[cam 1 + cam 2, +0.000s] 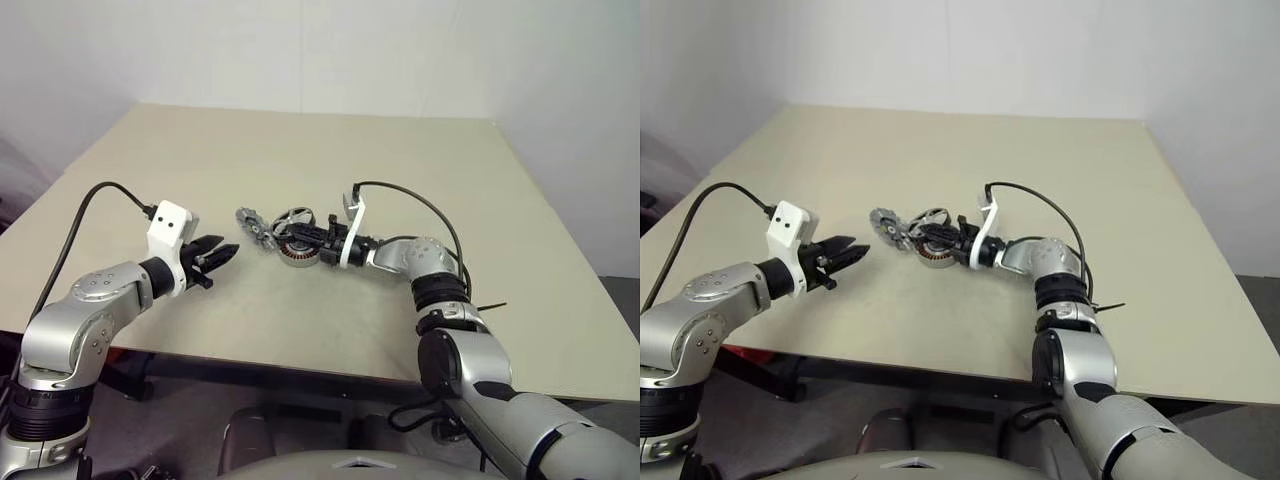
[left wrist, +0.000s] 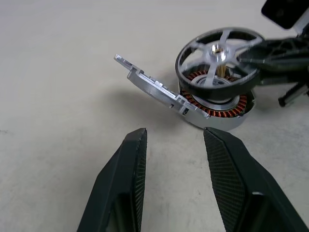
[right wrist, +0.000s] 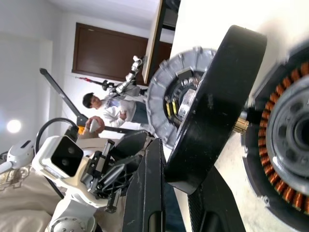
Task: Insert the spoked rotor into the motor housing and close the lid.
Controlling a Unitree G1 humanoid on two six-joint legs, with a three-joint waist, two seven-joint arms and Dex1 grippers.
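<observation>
While the right gripper (image 1: 312,236) pinched the rim of the spoked rotor (image 2: 219,58), it held the wheel tilted just over the motor housing (image 2: 217,104), apparently to line the hub up with the silver centre before seating it. The housing sat on the table (image 1: 300,160) with its copper windings exposed. The lid (image 2: 149,84) hung tilted at the rotor's rim, off the table. The left gripper (image 1: 222,254) hovered nearby, half open and empty, probably waiting its turn.

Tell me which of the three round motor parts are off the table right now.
The spoked rotor, pinched by the right tool above the motor housing, and the lid, hanging tilted at the rotor's rim.
</observation>
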